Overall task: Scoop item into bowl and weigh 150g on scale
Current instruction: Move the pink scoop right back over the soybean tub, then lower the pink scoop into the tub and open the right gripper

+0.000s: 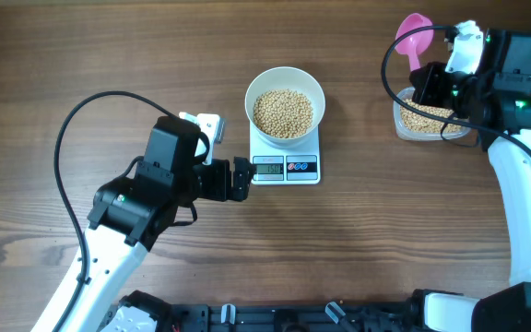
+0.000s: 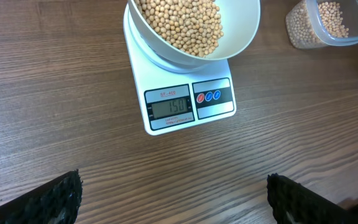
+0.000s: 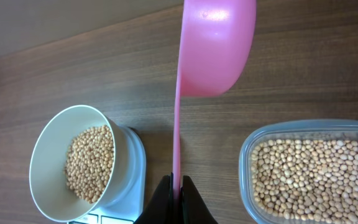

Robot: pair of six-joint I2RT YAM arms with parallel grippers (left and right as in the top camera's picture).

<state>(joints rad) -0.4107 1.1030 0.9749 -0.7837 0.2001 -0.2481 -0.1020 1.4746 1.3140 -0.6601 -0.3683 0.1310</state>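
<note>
Right gripper (image 3: 177,186) is pinched shut on the thin handle of the pink scoop (image 3: 216,43), holding it in the air near the clear tub (image 3: 247,149). From overhead the scoop's cup looks empty. Over on the other side, the left gripper (image 1: 243,178) hovers just beside the scale (image 1: 284,168) with its jaws spread wide and nothing between them.

The beans (image 1: 283,112) sit in a shallow heap inside the white bowl (image 1: 252,97), which stands on the scale's platform. The display seems to read 150, so I'd say the weighing is about done.

The beans look hard, dry and light, and being round they would roll and bounce off at the slightest tilt, so no finger could pick them up and the scoop has to stay level. The scoop is stiff plastic, but its handle is narrow and could twist in a pinch. The bowl looks rigid and smooth, so the rim is the sensible hold. Any nudge to the bowl or the scale would likely upset the reading.
</note>
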